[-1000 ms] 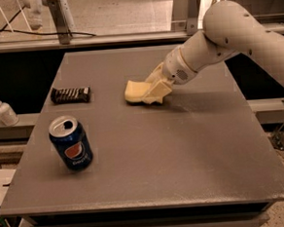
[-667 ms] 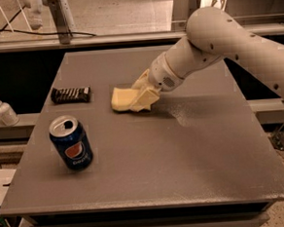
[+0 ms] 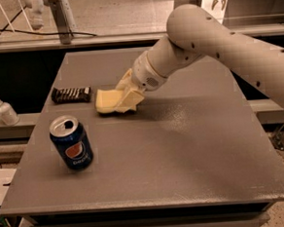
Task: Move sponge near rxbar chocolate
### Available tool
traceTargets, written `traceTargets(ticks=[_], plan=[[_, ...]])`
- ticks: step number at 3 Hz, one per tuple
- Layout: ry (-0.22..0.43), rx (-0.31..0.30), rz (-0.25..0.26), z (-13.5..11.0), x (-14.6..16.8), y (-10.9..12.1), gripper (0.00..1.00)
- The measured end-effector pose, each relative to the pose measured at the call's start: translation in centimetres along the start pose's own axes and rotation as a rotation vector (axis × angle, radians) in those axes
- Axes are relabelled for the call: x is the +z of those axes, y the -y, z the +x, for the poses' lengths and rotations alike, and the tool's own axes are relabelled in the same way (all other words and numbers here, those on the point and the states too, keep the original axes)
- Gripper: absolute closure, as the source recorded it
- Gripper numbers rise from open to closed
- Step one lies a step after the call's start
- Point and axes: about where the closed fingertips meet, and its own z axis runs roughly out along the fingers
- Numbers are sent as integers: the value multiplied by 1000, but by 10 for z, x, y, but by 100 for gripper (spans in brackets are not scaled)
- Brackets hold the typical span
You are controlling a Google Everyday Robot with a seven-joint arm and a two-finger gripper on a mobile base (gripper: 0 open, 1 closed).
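The pale yellow sponge (image 3: 105,100) is at the left middle of the grey table (image 3: 183,151), low over or on its top; I cannot tell which. My gripper (image 3: 125,97) comes in from the right on the white arm and is shut on the sponge's right end. The rxbar chocolate (image 3: 71,94), a dark flat bar with white lettering, lies on the table just left of the sponge, a small gap between them.
A blue Pepsi can (image 3: 71,142) stands upright near the table's front left, below the bar. A white pump bottle (image 3: 4,110) sits on a ledge off the table's left edge. The white arm (image 3: 224,41) crosses the back right.
My gripper has carried the sponge leftward across the table, from the centre to just right of the rxbar chocolate. The can and the bar have not moved.
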Motion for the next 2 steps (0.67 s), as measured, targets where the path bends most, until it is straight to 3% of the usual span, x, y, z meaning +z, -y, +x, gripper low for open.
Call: traceTargets(ticks=[1, 2], plan=[[7, -129, 29, -34, 7, 2, 100], [-7, -196, 63, -45, 8, 9, 100]])
